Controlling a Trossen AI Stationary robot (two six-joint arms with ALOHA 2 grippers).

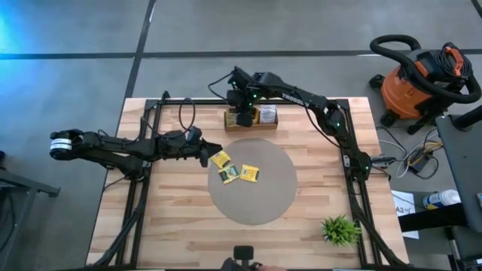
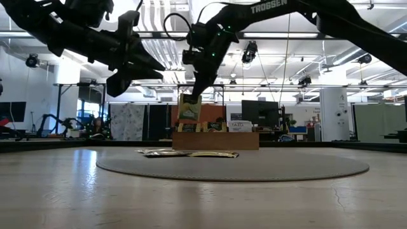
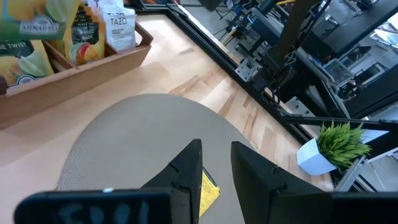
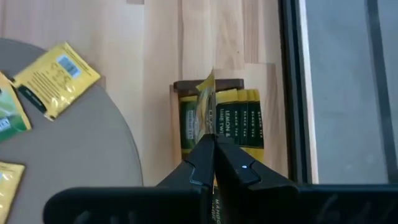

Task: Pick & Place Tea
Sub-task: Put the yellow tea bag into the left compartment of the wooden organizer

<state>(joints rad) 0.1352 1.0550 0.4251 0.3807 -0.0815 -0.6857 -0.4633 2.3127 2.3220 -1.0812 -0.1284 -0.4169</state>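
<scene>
A: Where's the tea seen?

B: One yellow packet [image 4: 205, 102] is pinched edge-on in the right tool [image 4: 214, 144], fingers shut on it, above the wooden tray [image 1: 251, 118] at the counter's [image 1: 173, 226] far edge. More packets are stood in the tray's compartments. Three loose packets [image 1: 235, 169] are laid flat on the round grey mat [image 1: 263, 196], just beside each other, poss. overlapping; not clear from above.

A: Left tool?

B: The left tool [image 3: 214, 163] is held over the mat's left edge, slightly open, nothing gripped. A small plant [image 1: 339, 229] is seen at the counter's near right corner.
</scene>
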